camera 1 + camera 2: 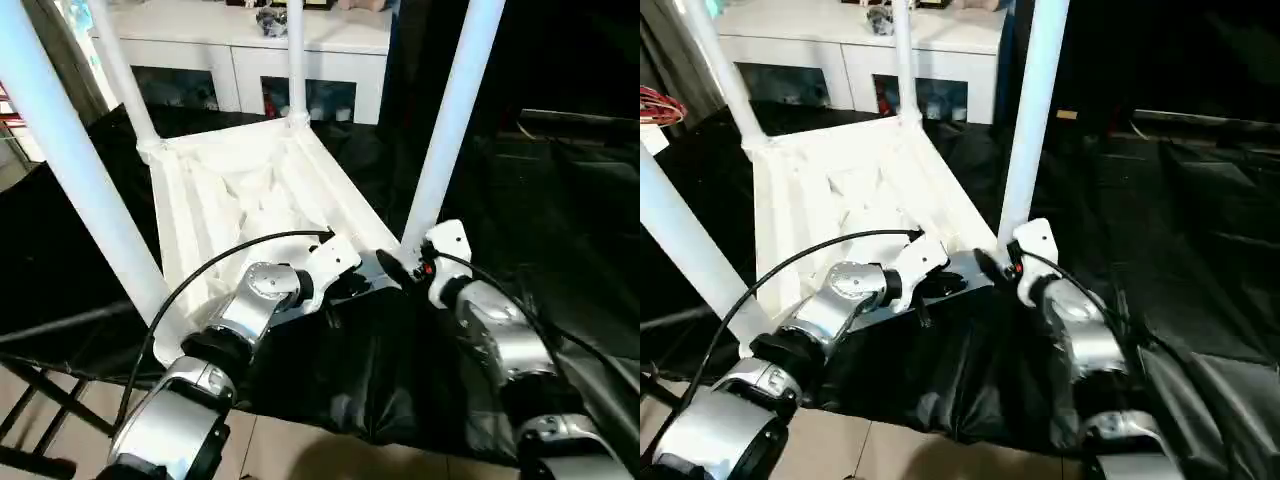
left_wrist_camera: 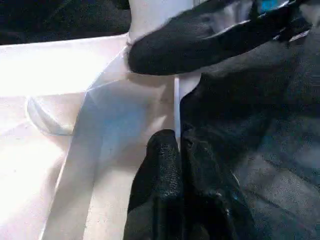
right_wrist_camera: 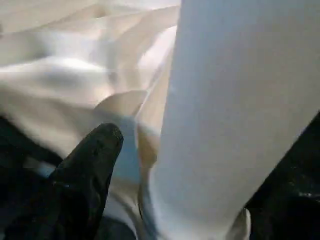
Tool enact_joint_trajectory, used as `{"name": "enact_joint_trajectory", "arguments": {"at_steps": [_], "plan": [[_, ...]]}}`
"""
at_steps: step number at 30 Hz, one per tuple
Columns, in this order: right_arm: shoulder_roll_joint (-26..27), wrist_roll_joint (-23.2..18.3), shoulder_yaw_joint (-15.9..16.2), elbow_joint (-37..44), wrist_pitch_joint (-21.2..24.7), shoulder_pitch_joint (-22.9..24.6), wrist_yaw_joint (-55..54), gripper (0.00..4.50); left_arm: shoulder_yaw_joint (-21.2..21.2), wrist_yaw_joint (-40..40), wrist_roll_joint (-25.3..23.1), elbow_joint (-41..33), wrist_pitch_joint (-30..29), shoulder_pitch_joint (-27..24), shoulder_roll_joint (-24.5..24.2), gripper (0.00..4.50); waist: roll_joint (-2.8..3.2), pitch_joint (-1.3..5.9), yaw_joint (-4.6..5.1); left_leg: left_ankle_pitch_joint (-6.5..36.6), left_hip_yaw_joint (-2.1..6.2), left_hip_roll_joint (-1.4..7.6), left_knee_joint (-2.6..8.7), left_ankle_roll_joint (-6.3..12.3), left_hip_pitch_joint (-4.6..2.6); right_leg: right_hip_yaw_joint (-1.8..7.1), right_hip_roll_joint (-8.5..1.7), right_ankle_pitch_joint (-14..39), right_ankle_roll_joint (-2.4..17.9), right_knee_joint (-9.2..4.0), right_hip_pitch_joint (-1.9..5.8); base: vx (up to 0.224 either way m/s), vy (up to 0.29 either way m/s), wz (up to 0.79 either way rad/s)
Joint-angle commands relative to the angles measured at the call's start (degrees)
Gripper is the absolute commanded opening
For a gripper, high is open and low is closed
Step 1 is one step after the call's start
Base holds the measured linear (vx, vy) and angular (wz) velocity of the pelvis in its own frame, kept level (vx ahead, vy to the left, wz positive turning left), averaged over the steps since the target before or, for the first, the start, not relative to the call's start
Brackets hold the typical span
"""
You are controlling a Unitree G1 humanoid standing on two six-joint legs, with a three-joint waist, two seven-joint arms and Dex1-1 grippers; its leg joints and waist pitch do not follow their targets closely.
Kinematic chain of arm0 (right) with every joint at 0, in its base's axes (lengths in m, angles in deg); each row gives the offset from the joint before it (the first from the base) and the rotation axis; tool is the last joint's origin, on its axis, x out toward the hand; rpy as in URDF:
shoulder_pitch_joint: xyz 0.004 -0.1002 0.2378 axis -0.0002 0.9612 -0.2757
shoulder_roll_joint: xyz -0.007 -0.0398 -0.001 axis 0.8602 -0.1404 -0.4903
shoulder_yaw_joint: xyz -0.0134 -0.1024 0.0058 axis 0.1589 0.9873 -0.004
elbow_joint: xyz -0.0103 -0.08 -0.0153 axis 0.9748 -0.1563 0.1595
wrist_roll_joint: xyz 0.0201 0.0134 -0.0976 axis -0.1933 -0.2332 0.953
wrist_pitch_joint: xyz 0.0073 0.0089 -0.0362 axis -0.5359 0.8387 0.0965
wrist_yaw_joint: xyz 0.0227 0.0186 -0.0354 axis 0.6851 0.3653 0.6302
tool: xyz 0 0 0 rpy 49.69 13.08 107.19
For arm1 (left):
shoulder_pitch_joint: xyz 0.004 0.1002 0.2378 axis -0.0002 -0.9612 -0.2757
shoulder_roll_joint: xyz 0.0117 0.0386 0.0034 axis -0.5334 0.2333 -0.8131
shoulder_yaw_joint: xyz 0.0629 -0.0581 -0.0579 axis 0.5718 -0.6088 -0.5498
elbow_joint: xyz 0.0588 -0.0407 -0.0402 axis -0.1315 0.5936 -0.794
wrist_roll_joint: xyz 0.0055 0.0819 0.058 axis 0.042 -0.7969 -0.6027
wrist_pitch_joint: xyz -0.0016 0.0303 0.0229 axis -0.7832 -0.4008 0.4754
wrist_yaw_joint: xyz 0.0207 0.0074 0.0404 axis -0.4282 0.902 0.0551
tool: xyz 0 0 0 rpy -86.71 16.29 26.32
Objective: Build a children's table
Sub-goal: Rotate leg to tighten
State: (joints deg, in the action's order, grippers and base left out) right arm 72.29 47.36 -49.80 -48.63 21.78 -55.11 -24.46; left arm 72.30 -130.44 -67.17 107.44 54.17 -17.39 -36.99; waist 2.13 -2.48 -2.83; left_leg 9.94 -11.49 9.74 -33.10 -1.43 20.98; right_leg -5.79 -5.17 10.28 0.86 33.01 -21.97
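Left wrist view, left hand (image 2: 176,150) clenched on tabletop (image 2: 60,75) rim, right hand (image 1: 392,262) released beside leg (image 1: 450,120).

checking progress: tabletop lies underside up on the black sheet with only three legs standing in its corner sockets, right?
Not quite: four legs stand in the sockets, not three. The left eye view shows the tabletop underside up on the black sheet, with a leg at each corner, including the near right leg.

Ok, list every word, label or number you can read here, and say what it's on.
None can be read.
Tabletop, legs: plain white, no print.
Cabinet: the small items on top and behind its glass are too blurred to read.
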Motion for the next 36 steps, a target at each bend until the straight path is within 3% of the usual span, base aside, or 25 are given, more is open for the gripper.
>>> {"name": "enact_joint_trajectory", "arguments": {"at_steps": [1, 6, 11, 12, 17, 36], "plan": [[-0.42, -1.46, 5.67, 2.85, 1.45, 2.07, 10.54, 3.67, 0.83, -6.18, 3.84, -4.17, 4.49, 0.18, 0.69, 0.0, -0.99, 2.79, -0.5, 20.17, 2.06, 3.88, 4.12, 4.2, -0.71, 3.45, -4.75, 23.3, 8.68, -5.51, 1.73, 0.0, 0.0, 0.0], [-5.16, -3.68, 7.76, 6.61, 2.46, 3.5, 20.9, 3.67, 0.97, -12.56, 4.85, -4.63, 4.94, 0.08, -2.5, 0.0, -0.71, 3.31, -1.93, 14.12, 1.66, 4.29, 3.74, 5.96, -0.49, 3.36, -4.61, 13.18, 12.32, -4.02, 2.11, 0.0, 0.0, 0.0], [-7.28, -4.0, 9.17, 7.58, 2.82, 3.87, 25.5, 3.67, 0.8, -15.44, 5.15, -4.27, 5.24, 0.19, -4.17, 0.0, -0.74, 3.59, -2.41, 11.38, 1.67, 4.39, 3.5, 6.69, -0.3, 3.28, -4.68, 9.34, 13.35, -3.38, 2.2, 0.0, 0.0, 0.0], [-7.91, -4.14, 9.42, 7.74, 3.84, 3.91, 27.14, 3.67, 0.61, -16.07, 5.31, -4.22, 5.22, 0.27, -4.58, 0.0, -1.06, 3.54, -2.5, 11.07, 1.65, 4.35, 3.48, 6.79, -0.25, 3.22, -4.69, 9.3, 13.6, -3.3, 2.28, 0.0, 0.0, 0.0], [-9.45, -4.41, 10.33, 8.6, 5.45, 4.2, 30.75, 3.51, 0.21, -18.09, 6.0, -4.6, 4.91, 0.24, -5.72, 0.0, -1.03, 3.36, -2.64, 12.2, 1.66, 4.32, 3.56, 6.04, -0.31, 3.23, -4.79, 13.38, 12.51, -3.75, 2.27, 0.0, 0.0, 0.0], [-9.83, -5.71, 11.07, 10.4, 6.77, 5.5, 32.92, 2.09, 0.07, -19.68, 5.97, -4.55, 4.84, -0.2, -5.87, 0.0, -0.96, 3.67, -3.33, 10.25, 1.65, 4.34, 3.31, 6.07, -0.45, 3.2, -4.74, 10.72, 12.82, -3.34, 2.33, 0.0, 0.0, 0.0]]}}
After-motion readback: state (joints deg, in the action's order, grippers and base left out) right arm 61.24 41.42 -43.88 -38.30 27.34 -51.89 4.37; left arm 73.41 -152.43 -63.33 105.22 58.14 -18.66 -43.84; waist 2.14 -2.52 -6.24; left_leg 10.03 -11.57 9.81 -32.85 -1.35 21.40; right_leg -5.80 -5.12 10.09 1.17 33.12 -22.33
